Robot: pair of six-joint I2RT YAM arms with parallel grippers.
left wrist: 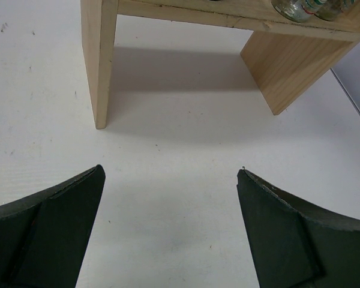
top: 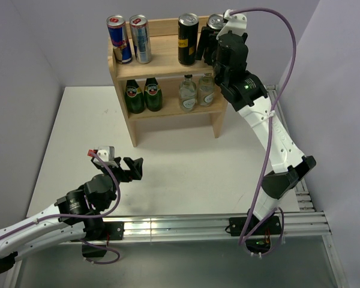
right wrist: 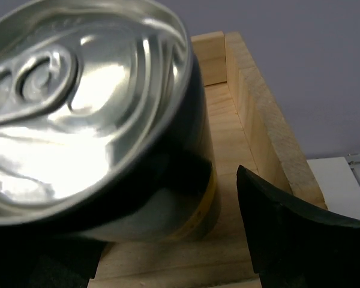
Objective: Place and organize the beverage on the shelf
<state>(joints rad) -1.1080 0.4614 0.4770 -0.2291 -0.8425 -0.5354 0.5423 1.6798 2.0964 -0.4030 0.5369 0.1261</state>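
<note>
Right gripper (top: 209,42): jaws parted around black-and-gold can (right wrist: 78,102), right finger clear of it.
Can's place: tilted toward the gripper, shelf (top: 163,60) top, far right.
Left gripper (left wrist: 170,173): wide, above table (left wrist: 180,240).

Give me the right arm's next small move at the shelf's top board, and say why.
Likely open fully, then ease the right gripper up and back off the black-and-gold can. The can leans toward the gripper on the top board close to the raised rim, and the visible finger shows a gap from its side, so a sideways pull might tip it.
</note>
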